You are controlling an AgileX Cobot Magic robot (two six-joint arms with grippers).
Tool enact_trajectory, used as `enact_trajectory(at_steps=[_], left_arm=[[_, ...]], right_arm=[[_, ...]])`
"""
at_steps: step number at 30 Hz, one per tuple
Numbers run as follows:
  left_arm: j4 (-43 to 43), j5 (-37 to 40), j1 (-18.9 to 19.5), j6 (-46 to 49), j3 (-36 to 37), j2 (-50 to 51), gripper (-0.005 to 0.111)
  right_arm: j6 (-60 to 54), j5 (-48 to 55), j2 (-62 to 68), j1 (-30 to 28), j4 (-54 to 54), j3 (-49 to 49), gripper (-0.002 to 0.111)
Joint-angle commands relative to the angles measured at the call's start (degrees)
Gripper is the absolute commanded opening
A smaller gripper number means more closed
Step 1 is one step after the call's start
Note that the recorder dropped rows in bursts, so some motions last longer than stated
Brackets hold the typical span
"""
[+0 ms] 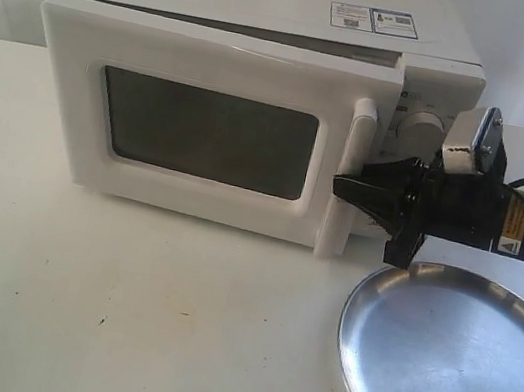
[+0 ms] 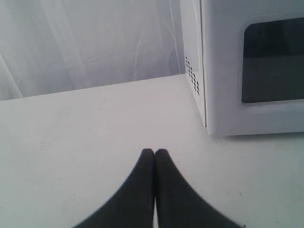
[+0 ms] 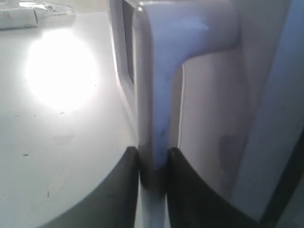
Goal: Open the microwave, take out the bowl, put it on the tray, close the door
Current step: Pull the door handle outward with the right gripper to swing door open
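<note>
Two fingers point(image 3: 124, 190) of the right gripper point(image 1: 345, 186) clamp the handle point(image 1: 362, 137); pull steadily toward six o'clock, following the door's point(image 1: 215, 61) arc.

Bright, even light, soft shadows. Glare whitens the tabletop point(image 3: 61, 71) in the right wrist view's upper left; its foreground fingers point(image 3: 114, 194) blur.
</note>
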Motion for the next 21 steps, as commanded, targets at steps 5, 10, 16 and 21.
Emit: enact_trajectory(at_steps=[5, 10, 16, 21], left_arm=[[-0.44, -0.22, -0.07, 0.00, -0.16, -0.12, 0.000], [-0.44, -0.22, -0.07, 0.00, -0.16, -0.12, 0.000], [-0.44, -0.22, -0.07, 0.00, -0.16, -0.12, 0.000], [-0.44, -0.22, -0.07, 0.00, -0.16, -0.12, 0.000]], right_arm=[[-1.35, -2.52, -14.78, -1.13, -5.86, 8.21, 0.000], [1.66, -2.52, -24.20, -1.13, -10.54, 14.18, 0.000], [6.43, 3.83, -34.99, -1.13, -11.24, 18.92, 0.000], [14.13, 22.91, -36.85, -1.13, -2.41, 19.43, 0.000]])
